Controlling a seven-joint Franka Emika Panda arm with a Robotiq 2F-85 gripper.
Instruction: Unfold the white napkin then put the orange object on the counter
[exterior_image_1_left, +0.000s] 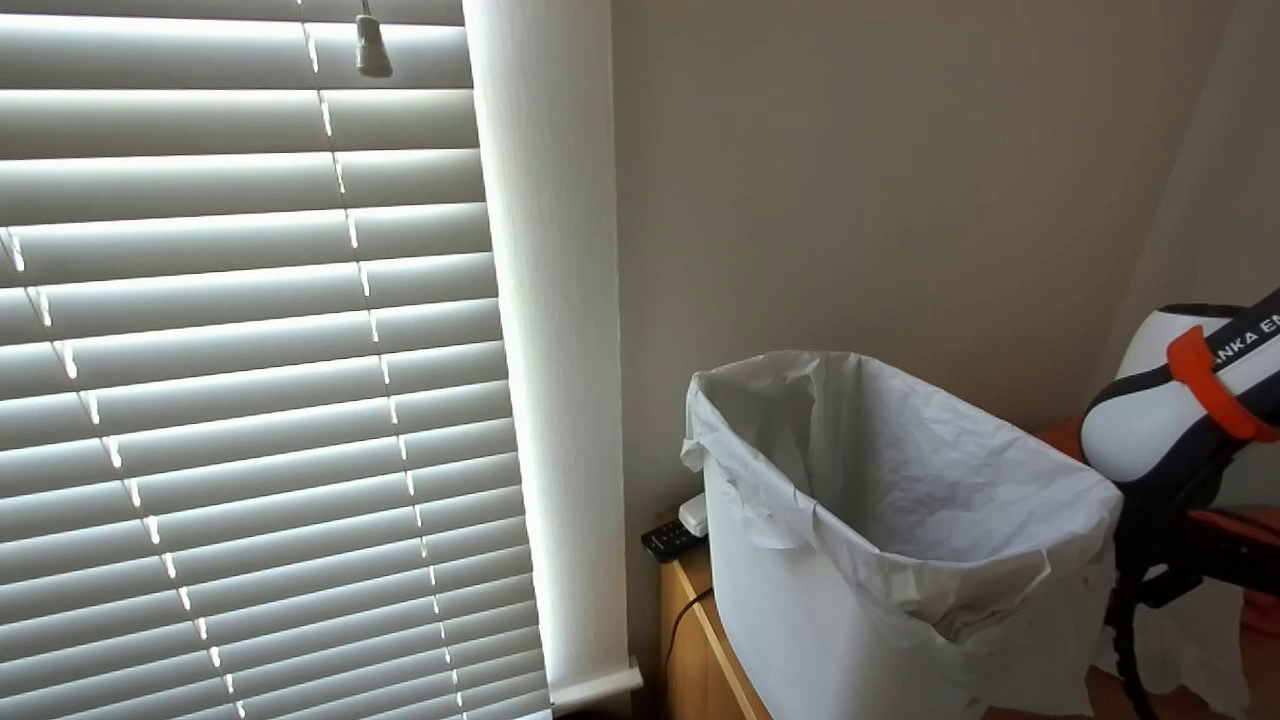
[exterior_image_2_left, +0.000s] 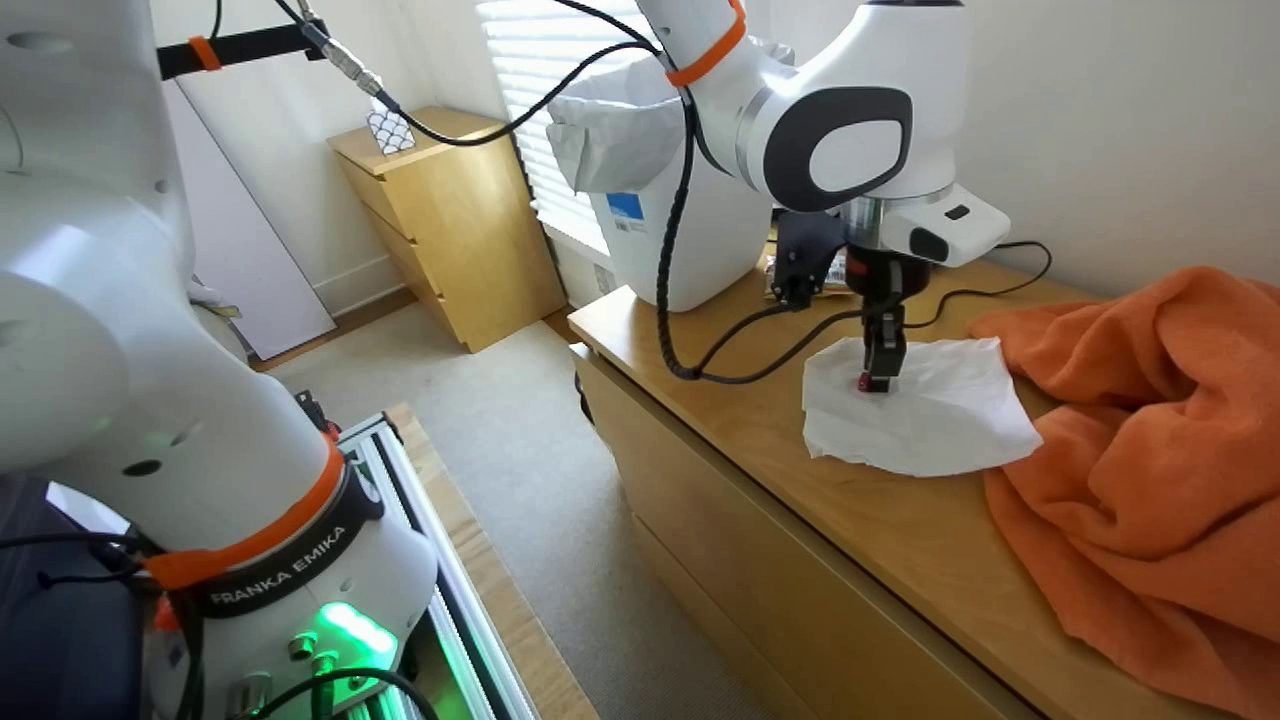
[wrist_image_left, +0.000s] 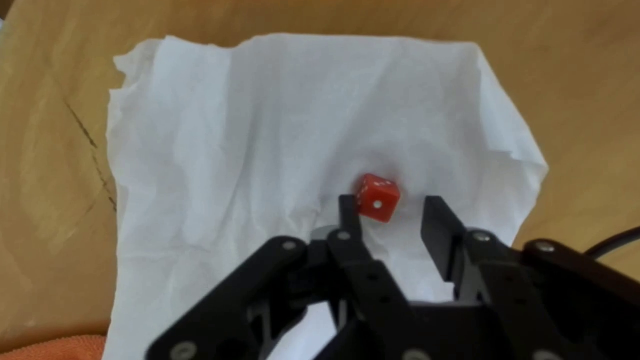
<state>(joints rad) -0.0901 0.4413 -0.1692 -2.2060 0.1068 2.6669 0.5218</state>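
- in the wrist view we see the white napkin (wrist_image_left: 290, 125) spread and creased on the wooden dresser (wrist_image_left: 50, 240), its right corner folded over; the red die (wrist_image_left: 378, 197) lies on the napkin;
- the gripper (wrist_image_left: 392, 206) stands with its jaws apart, the die in the gap; it sits right beside the finger at the left of this view, and we cannot tell whether they touch;
- in an exterior view we find the gripper pointing straight down at the napkin, the die's red showing at its fingertips (exterior_image_2_left: 880, 383); an orange cloth (exterior_image_2_left: 1180, 450) lies bunched beside the napkin; a white bin (exterior_image_2_left: 650, 250) stands farther along the dresser;
- in an exterior view we look into the bin, its liner (exterior_image_1_left: 960, 450) draped over the rim; a black remote (exterior_image_1_left: 672, 540) lies near it
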